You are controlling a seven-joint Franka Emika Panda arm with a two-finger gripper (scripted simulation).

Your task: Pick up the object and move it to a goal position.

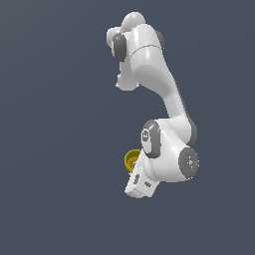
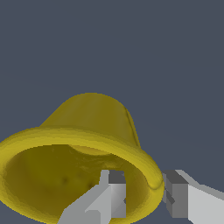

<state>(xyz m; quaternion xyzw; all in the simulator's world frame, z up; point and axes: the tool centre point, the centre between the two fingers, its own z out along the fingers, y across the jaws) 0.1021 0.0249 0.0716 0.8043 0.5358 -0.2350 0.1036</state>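
A flat, featureless slate-grey background filled both views, with no visible edge, so whether it was a floor or a desk could not be told. The only things against it were the glossy white jointed robot arm with dark grey joint caps (image 1: pixel 164 114) and the cup. In the exterior view the arm folded down from the top, and its wrist and hand covered part of the cup, leaving a good part of its rim and mouth showing at the exterior view's left of the hand.

The small mustard-yellow cup with a round lipped rim and tapering sides (image 2: pixel 89 131) lay tilted, its hollow mouth turned toward the wrist camera and its narrower closed end pointing away. Its surface looked smooth and evenly coloured, darker inside.

The jaws (image 2: pixel 144 199) stood apart, straddling the rim: one grey-tipped finger (image 2: pixel 111 197) sat inside the mouth, the other outside the wall. Whether either pad touched the wall could not be told.
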